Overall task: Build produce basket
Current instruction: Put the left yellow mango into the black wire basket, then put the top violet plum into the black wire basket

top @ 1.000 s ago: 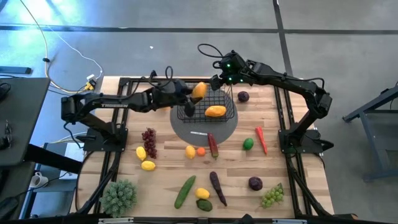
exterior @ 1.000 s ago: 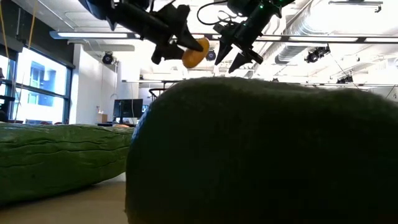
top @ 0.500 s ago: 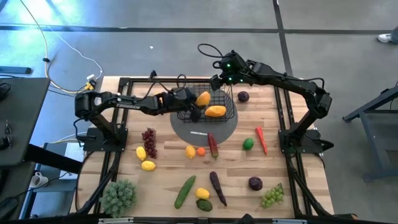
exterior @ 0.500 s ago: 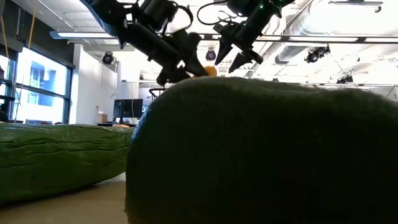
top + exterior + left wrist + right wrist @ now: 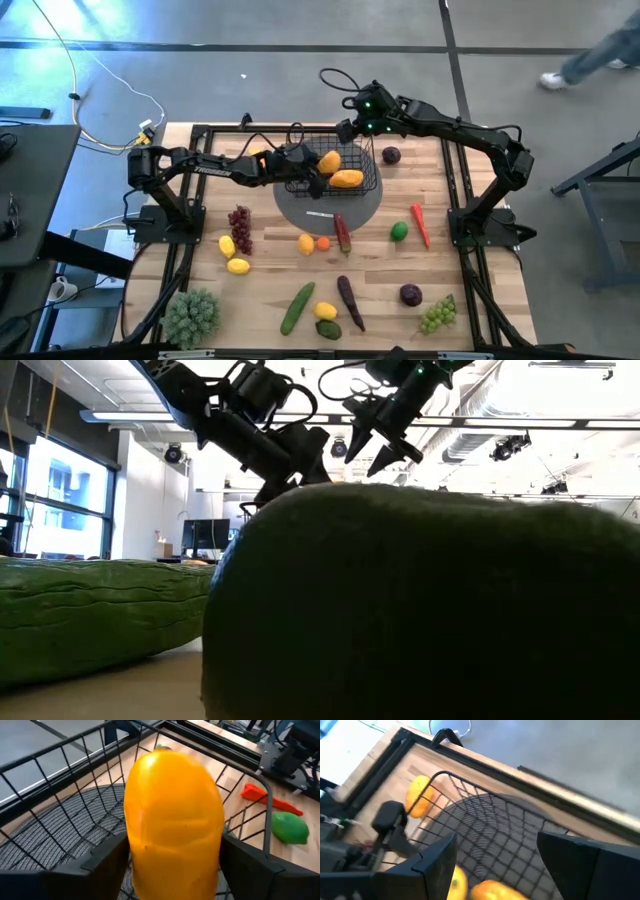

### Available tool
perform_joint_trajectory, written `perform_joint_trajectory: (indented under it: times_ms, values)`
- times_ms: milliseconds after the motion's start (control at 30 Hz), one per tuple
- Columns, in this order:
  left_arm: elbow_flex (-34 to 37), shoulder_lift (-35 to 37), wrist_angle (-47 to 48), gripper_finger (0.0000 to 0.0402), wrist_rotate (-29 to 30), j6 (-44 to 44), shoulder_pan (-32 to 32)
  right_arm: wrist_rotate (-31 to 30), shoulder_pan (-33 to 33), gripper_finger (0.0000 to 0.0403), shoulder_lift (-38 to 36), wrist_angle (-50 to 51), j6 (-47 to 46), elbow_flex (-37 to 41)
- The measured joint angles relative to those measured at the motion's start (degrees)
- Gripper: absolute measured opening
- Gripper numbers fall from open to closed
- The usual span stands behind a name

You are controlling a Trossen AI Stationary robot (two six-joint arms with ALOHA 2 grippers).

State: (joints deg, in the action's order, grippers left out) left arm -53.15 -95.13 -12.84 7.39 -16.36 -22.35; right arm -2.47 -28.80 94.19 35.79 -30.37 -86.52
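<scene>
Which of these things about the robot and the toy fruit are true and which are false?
1. The left gripper holds an orange-yellow toy fruit inside the black wire-mesh basket. True.
2. Another orange-yellow fruit already lies in the basket. True.
3. The right gripper is holding the red chili. False: the chili lies on the wooden table, and the right gripper is open and holds nothing at the basket's far edge.
4. The green cucumber is in the basket. False: it lies on the table near the front edge.
5. The purple grapes lie on the table, on the left arm's side. True.
</scene>
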Motion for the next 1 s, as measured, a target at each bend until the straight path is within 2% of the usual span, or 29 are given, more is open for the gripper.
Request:
perform_joint_trajectory:
  times_ms: [100,267,467,600,833,1000]
  values:
    - [0.00,0.00,0.02,0.0288,1.27,0.00,0.00,1.96,0.00,0.0257,0.01,0.00,-3.82,0.01]
    - [0.00,0.00,-0.03,0.0289,2.22,-2.08,-0.09,5.79,0.00,0.0257,0.00,0.00,-4.22,0.00]
    - [0.01,0.59,0.20,0.0289,2.10,-3.83,-1.97,6.11,0.00,0.0257,0.02,-0.02,-4.28,0.00]
    - [-0.07,3.58,1.07,0.0289,-0.22,-5.09,-4.24,6.09,0.00,0.0257,0.00,-0.02,-4.25,0.00]
    - [-0.02,11.80,6.86,0.0289,-0.73,-4.63,-7.66,6.18,0.00,0.0257,0.00,0.90,-4.31,0.00]
    - [-0.02,17.96,12.68,0.0290,-0.78,-4.48,-8.44,10.24,0.22,0.0257,0.00,5.17,-3.22,0.00]
